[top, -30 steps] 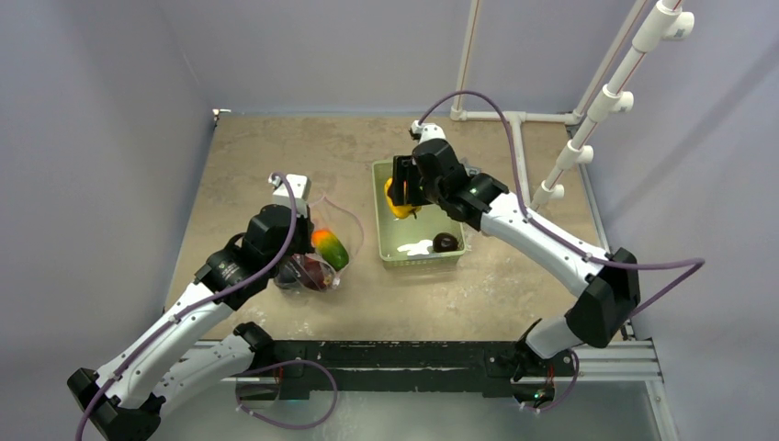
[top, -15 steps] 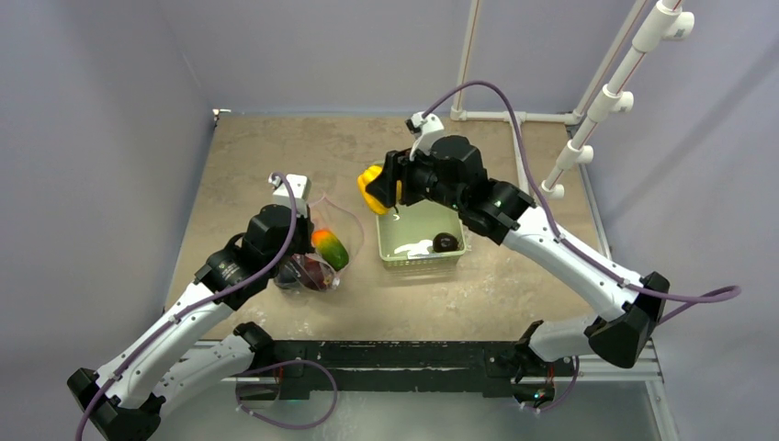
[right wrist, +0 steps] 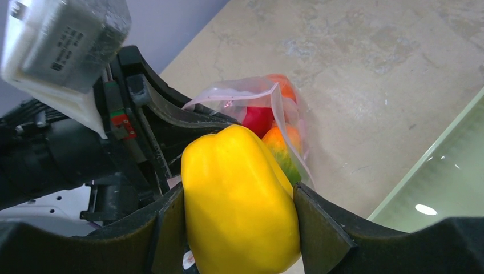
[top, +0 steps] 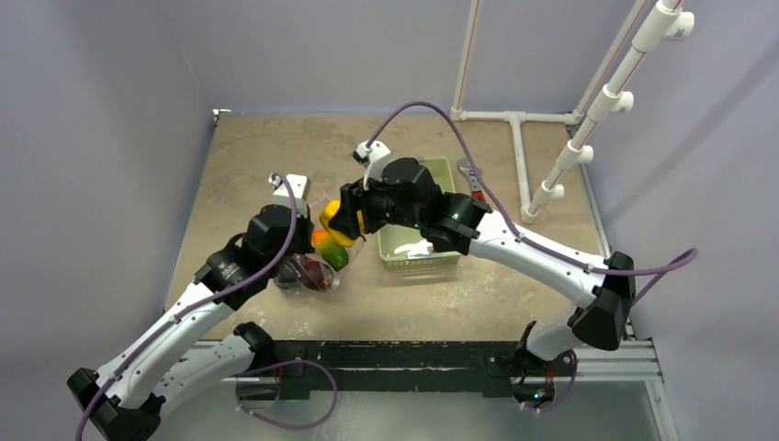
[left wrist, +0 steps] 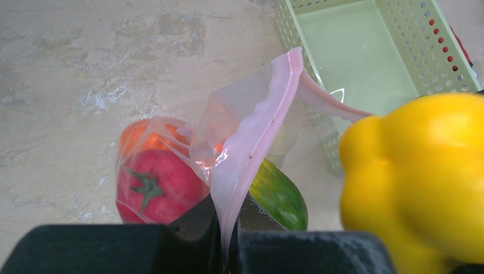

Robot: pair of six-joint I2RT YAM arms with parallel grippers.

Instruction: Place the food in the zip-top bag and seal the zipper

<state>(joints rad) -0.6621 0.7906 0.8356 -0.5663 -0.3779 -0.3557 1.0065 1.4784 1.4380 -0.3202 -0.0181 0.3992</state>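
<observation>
The yellow pepper point(right wrist: 240, 188) is held in the right gripper point(right wrist: 242, 231), just by the mouth of the bag point(left wrist: 165, 137). The zipper point(left wrist: 268, 103) is pinched by the closed left gripper point(left wrist: 225, 234). The label point(right wrist: 68, 43) on the camera box point(right wrist: 34, 68) is illegible.

Left arm point(top: 197, 299): elbow folded back at the near-left corner, forearm angled up and inward, wrist tipped down toward the surface point(top: 257, 147). Left gripper point(left wrist: 227, 242): fingers point(left wrist: 188, 228) pressed together, pinching the zipper point(left wrist: 251, 137).

Right arm point(top: 542, 257): elbow low at the right side, forearm stretched leftward across the middle, wrist close beside the left wrist. Right gripper point(right wrist: 240, 225): fingers partly spread, one pad on each flank of the yellow pepper point(right wrist: 237, 194), held above the surface.
</observation>
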